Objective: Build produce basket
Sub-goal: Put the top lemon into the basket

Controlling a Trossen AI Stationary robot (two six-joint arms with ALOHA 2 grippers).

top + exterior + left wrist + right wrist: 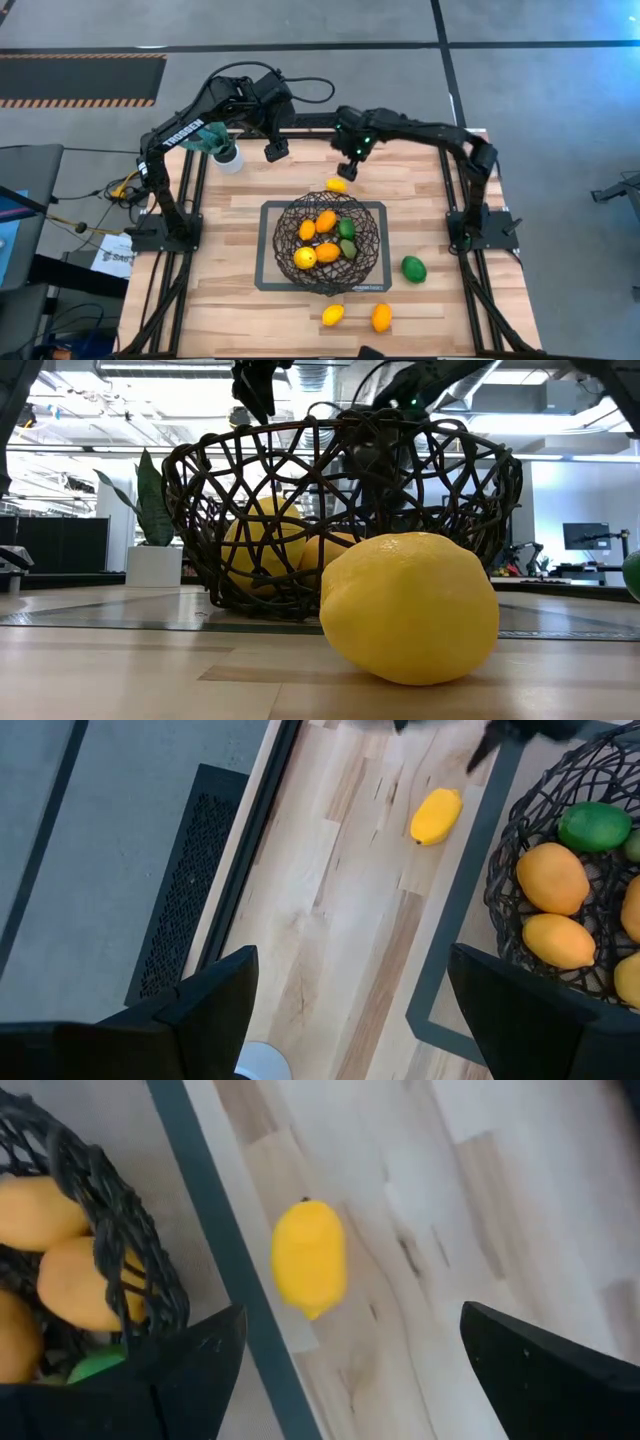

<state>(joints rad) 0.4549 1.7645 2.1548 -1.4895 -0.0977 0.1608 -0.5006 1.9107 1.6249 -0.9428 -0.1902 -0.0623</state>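
The dark wire basket (330,238) stands on a grey-framed mat (268,250) and holds several orange, yellow and green fruits. A yellow lemon (337,185) lies on the table just beyond the mat's far edge. My right gripper (349,168) hovers open above that lemon (309,1258), touching nothing. My left gripper (276,151) waits open, high over the table's far left part. More fruits lie loose: a green one (414,268) to the basket's right, a yellow one (333,314) and an orange one (381,317) near the front edge.
A plant in a white pot (228,157) stands at the table's far left corner, under the left arm. Bare wood lies left of the mat and along the far edge. The low view is filled by the front lemon (410,608) before the basket (340,510).
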